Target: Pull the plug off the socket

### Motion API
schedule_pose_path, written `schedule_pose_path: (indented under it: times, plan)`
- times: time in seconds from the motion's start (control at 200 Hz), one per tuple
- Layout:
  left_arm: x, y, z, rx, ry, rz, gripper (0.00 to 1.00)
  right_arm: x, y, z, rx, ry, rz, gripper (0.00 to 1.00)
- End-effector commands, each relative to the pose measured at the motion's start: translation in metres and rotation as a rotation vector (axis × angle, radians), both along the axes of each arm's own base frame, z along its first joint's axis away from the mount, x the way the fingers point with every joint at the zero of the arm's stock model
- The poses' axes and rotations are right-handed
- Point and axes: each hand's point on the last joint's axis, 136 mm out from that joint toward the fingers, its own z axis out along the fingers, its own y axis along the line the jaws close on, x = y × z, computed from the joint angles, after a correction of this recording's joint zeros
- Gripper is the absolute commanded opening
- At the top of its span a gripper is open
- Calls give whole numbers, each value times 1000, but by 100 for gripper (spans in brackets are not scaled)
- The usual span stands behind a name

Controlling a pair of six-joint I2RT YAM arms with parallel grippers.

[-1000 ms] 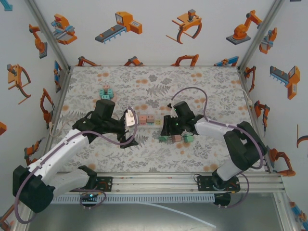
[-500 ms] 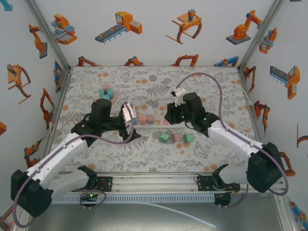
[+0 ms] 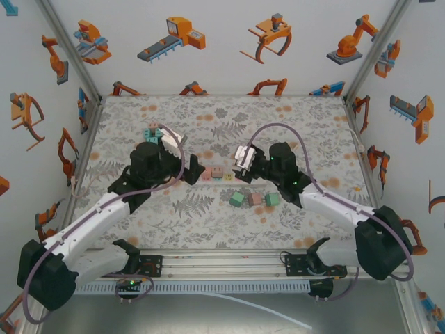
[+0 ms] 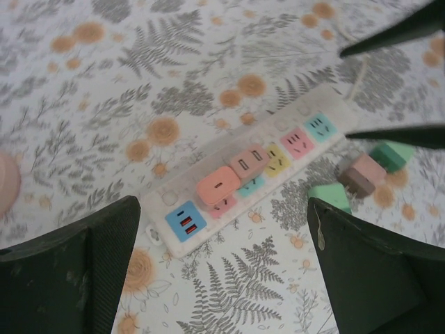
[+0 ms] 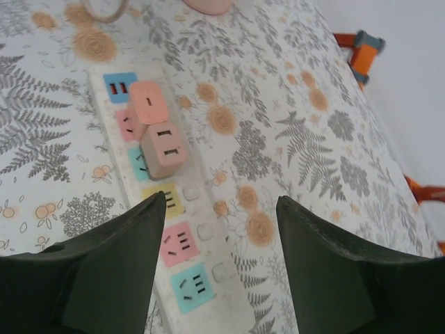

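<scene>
A white socket strip (image 4: 174, 236) (image 5: 215, 299) (image 3: 217, 175) lies mid-table with coloured outlets. Two plugs sit side by side in it: a salmon plug (image 4: 217, 186) (image 5: 147, 101) and a brownish-pink plug (image 4: 248, 162) (image 5: 164, 149). My left gripper (image 4: 222, 278) (image 3: 193, 169) hovers open just off the strip's blue USB end, nothing between its fingers. My right gripper (image 5: 221, 202) (image 3: 243, 170) hangs open over the strip's other end, near the yellow and pink outlets, holding nothing.
Three loose plugs lie in a row on the mat in front of the strip: green (image 3: 237, 199), brownish pink (image 3: 255, 199) and green (image 3: 272, 199). A teal-and-pink block toy (image 3: 153, 132) sits back left. Walls enclose the table.
My right gripper has risen from the loose plugs, swung back toward the strip and opened wider. My left gripper has shifted back toward the strip's left end, still open.
</scene>
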Motion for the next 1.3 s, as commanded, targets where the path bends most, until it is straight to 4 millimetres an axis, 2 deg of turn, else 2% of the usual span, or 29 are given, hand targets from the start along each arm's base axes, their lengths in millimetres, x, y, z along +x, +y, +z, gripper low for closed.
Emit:
schedule_pose_path:
  times: [0.0, 0.125, 0.28, 0.406, 0.746, 0.961, 1.172, 1.297]
  plan:
    - [31, 34, -6, -103, 157, 334, 97, -14, 25, 15, 2, -45, 200, 66]
    - [43, 63, -35, -119, 329, 522, 97, -19, 39, 2, -30, 124, 296, 67]
    - [48, 79, -63, -164, 479, 605, 97, -2, 48, -10, -49, 181, 266, 68]
    - [46, 79, -80, -133, 541, 613, 97, 10, 55, -25, -70, 200, 253, 69]
    - [49, 61, -113, -77, 672, 554, 100, 42, 65, -61, -126, 228, 181, 64]
    - [55, 55, -127, -91, 691, 547, 76, 36, 74, -74, -115, 286, 250, 55]
    - [55, 41, -147, -68, 763, 488, 62, 33, 80, -79, -93, 338, 285, 43]
    - [54, 38, -159, -55, 792, 488, 57, 29, 81, -83, -91, 359, 297, 41]
